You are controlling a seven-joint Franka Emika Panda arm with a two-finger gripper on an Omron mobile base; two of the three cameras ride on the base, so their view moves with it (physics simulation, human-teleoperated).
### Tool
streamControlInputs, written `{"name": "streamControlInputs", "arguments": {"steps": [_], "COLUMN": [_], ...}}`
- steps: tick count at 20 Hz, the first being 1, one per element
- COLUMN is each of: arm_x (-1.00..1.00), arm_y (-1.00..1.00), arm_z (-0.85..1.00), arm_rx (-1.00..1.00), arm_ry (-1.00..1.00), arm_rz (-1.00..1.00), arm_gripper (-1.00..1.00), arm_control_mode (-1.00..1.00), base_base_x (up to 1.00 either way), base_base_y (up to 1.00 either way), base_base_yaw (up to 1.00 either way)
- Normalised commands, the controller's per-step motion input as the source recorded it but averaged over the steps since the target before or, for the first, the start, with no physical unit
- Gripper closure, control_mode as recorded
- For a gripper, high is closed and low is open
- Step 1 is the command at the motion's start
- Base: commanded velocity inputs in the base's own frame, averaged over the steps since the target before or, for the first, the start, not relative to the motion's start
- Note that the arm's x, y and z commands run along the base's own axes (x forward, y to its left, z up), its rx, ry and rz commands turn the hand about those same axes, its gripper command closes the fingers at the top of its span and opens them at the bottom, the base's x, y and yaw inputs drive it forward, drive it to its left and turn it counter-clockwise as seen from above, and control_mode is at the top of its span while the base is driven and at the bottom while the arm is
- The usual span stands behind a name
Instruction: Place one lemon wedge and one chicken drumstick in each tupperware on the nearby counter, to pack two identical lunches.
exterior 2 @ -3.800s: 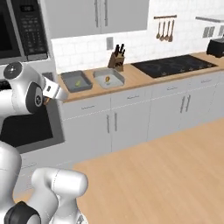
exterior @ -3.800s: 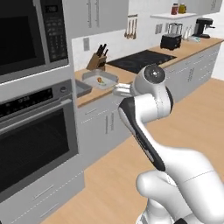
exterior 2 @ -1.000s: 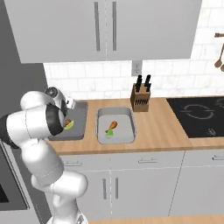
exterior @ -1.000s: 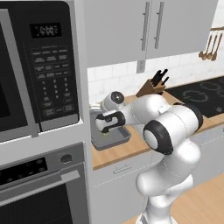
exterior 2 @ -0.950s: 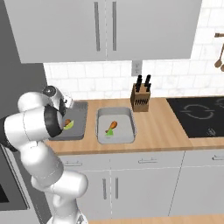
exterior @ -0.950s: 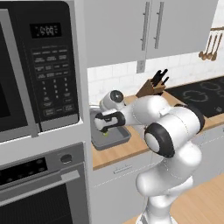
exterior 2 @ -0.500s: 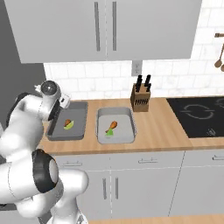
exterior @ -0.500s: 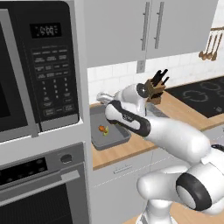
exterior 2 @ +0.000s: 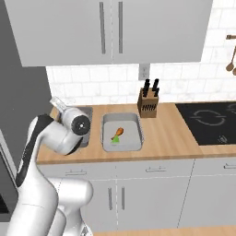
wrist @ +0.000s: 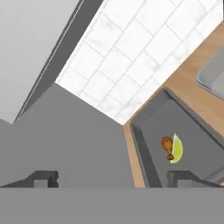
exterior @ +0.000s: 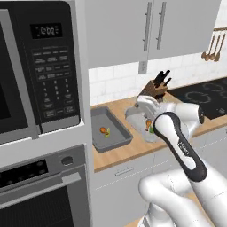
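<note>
Two grey tupperware trays sit side by side on the tan counter (exterior 2: 161, 133). The left tupperware (exterior: 116, 137) holds a chicken drumstick (exterior: 103, 130) and a lemon wedge (exterior: 107, 134); the hand view shows that drumstick (wrist: 166, 144) and wedge (wrist: 176, 148) too. The right tupperware (exterior 2: 133, 140) holds another drumstick (exterior 2: 118, 133) and wedge (exterior 2: 114, 139); my arm partly hides it in the left base view. My gripper (wrist: 113, 178) hangs above the counter near the left tupperware, open, with nothing between its fingers.
A knife block (exterior 2: 148, 99) stands at the tiled back wall. The black cooktop (exterior 2: 209, 117) lies to the right. A microwave (exterior: 40, 75) and wall oven (exterior: 44, 186) rise in a tall housing right beside the left tupperware. Wall cabinets hang overhead.
My hand has lifted away from the left tupperware and the arm has swung its elbow around. The drumstick and wedge stay in that tupperware. The jaws stay open.
</note>
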Motion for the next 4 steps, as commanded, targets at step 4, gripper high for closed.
{"name": "streamControlInputs", "arguments": {"steps": [4], "arm_x": [-1.0], "arm_y": [-0.98], "arm_z": [0.25], "arm_rx": [0.29], "arm_ry": [-0.05], "arm_rz": [-0.17], "arm_gripper": [-1.0], "arm_control_mode": [-1.0], "base_base_x": [0.0], "base_base_y": [0.0], "base_base_yaw": [0.0]}}
